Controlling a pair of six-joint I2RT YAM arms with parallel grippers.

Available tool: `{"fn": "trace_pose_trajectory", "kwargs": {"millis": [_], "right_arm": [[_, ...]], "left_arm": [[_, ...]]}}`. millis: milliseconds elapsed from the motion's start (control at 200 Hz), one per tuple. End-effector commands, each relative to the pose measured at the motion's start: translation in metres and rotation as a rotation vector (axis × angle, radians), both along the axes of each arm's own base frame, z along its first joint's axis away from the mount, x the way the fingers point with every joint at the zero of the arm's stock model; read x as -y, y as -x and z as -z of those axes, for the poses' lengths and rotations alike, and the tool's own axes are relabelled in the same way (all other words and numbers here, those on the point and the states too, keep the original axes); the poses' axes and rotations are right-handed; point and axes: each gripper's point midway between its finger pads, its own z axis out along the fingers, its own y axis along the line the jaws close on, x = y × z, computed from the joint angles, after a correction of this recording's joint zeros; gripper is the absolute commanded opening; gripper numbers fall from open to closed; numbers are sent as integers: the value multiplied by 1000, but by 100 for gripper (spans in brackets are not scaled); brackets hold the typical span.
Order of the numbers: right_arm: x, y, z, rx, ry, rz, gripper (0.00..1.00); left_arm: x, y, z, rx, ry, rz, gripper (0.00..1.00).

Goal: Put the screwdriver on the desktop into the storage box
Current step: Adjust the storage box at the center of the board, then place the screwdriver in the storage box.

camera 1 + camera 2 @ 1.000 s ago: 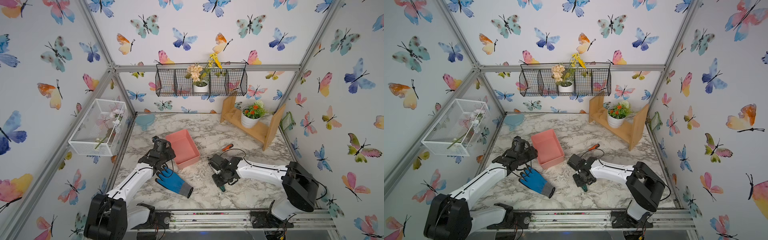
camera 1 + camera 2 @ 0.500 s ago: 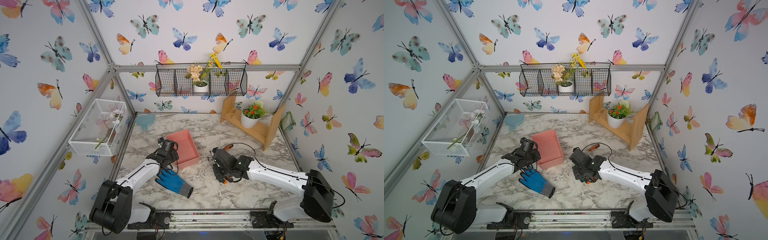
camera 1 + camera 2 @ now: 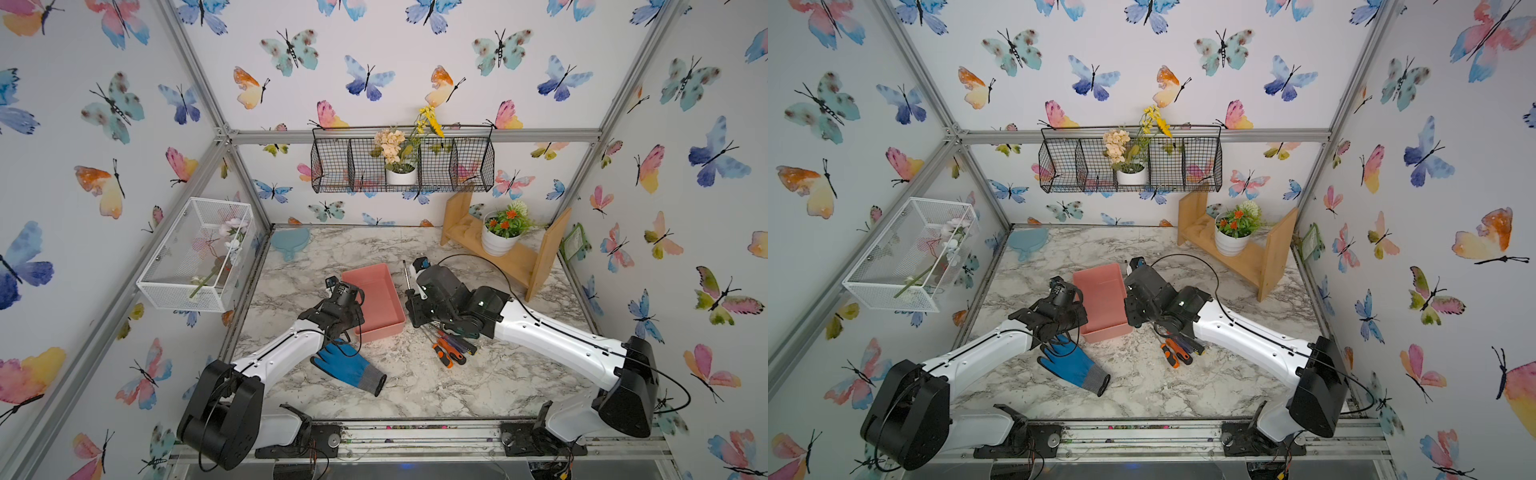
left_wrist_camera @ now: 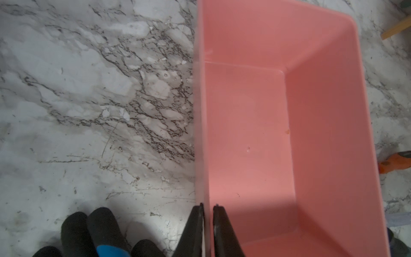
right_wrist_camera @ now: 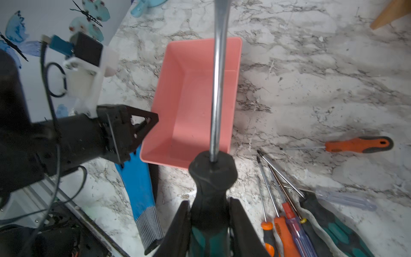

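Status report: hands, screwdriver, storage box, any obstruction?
Left hand clamped on storage box wall. Right hand grips screwdriver handle, beside box, not in. Box empty, opening unobstructed.

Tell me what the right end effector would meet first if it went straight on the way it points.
Probably the desktop: the right end effector is shut on a screwdriver whose shaft leads, beside the open box. Height is unclear.
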Motion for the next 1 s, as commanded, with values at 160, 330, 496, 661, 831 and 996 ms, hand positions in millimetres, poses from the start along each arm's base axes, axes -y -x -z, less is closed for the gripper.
{"fn": "trace_pose_trajectory", "kwargs": {"millis": [160, 330, 496, 661, 831, 996], "right_arm": [[-55, -16, 4, -81, -104, -60, 1], [-94, -33, 27, -132, -106, -100, 1], [-130, -31, 67, -256, -95, -192, 2], [-141, -34, 98, -305, -65, -208, 3], [-137, -31, 126, -352, -14, -197, 5], [-140, -29, 134, -366, -12, -216, 44]], "left_arm": [[-5, 0, -38, 126, 70, -60, 55], [-47, 8, -68, 219, 47, -248, 67], [-59, 19, -77, 262, 69, -296, 66], [-63, 26, -73, 247, 58, -298, 66], [-61, 27, -68, 223, 51, -280, 66], [-57, 23, -72, 224, 50, -260, 65]]}}
